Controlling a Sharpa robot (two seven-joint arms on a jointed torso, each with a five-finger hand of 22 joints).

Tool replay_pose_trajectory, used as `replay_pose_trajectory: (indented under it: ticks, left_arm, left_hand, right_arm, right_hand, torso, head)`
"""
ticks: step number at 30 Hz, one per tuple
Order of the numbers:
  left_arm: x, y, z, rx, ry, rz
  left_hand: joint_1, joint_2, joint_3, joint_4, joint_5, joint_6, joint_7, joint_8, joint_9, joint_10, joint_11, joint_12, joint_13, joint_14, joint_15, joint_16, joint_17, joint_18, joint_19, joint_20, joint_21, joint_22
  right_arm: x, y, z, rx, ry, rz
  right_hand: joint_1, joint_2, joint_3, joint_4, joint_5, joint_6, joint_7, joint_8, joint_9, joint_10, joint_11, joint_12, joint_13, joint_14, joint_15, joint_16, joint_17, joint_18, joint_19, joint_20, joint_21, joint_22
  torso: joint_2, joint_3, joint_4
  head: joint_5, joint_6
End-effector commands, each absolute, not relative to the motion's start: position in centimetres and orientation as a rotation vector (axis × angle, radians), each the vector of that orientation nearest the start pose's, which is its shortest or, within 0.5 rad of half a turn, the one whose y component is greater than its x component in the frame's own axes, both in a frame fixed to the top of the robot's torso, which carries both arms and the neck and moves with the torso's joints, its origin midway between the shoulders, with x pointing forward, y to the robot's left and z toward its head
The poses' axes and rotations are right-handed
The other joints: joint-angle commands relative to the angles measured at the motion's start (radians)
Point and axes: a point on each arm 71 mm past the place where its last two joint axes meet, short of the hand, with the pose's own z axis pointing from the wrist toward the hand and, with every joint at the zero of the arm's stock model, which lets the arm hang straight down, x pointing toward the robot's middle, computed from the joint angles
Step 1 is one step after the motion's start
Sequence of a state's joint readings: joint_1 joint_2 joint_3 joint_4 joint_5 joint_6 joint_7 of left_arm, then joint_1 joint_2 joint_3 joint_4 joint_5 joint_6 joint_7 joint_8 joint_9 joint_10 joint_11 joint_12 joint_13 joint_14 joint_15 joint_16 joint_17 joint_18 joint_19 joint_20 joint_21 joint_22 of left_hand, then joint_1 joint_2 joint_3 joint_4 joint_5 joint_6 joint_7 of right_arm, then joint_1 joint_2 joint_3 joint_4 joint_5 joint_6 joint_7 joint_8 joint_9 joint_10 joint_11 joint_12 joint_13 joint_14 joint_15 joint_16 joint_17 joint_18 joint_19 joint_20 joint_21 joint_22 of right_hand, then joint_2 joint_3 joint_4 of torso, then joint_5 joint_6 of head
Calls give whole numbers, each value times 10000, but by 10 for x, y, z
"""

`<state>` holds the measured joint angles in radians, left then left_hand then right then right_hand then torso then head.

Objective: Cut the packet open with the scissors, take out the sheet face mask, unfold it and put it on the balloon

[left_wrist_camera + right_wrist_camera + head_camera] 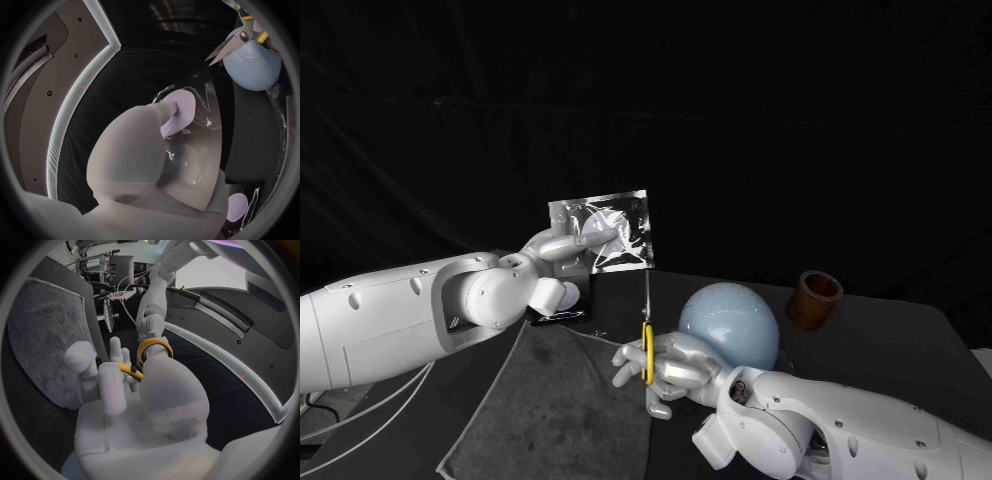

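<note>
My left hand [557,248] holds the packet [610,228] up in the air. My right hand [672,368] grips the scissors [646,335] on the near side of it. The blades point straight forward, tips near the packet's bottom corner, so I think I must push forward.

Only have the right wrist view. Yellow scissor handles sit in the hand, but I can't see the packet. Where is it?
Observer: The left hand holds the packet upright in the air, above table height.
Operator: Blades relative to it?
Observer: The scissors in the right hand point forward, with the tip just under the packet's lower edge. I can't tell if they touch.
Operator: Balloon?
Observer: The pale blue balloon sits on the table just behind the right hand, with no mask on it.
</note>
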<state>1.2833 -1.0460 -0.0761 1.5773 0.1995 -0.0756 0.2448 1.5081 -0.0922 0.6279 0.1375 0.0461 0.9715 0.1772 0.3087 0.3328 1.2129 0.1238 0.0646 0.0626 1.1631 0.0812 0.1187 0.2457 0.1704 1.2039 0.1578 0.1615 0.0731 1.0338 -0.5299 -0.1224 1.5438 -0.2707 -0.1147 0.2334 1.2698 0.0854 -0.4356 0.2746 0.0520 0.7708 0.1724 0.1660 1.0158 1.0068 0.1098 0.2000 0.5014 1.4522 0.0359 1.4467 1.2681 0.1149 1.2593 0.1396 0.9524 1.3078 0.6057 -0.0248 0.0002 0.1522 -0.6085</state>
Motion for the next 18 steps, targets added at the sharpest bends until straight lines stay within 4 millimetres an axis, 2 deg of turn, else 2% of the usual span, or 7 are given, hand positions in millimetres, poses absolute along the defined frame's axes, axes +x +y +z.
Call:
replay_pose_trajectory:
  ticks: [1,18]
  left_arm:
    - [477,280,-155,-13319,15000,-16532]
    - [476,278,-155,-13220,15210,-16552]
  left_hand:
    - [-47,91,3,-32,33,26,61,67,44,91,-6,-33,-6,46,-30,-44,17,105,27,5,69,-9]
    - [-63,91,18,-52,33,25,64,71,50,93,-5,-32,-5,49,-30,-46,21,106,28,5,72,-9]
  right_arm:
    - [393,-29,-269,7881,20522,18313]
    - [398,-27,-267,7902,20315,18275]
  right_hand:
    - [69,-59,-209,-12,-32,-3,23,-41,-6,-87,20,-63,-25,-63,29,-35,-6,31,-17,18,34,1027]
    - [120,-16,-196,-30,-32,63,52,-33,-10,-159,54,-112,-125,-84,59,-37,-48,27,-14,40,59,1032]
  torso:
    - [2,-3,-3]
    - [3,1,-2]
  head:
    - [-5,7]
    - [8,12]
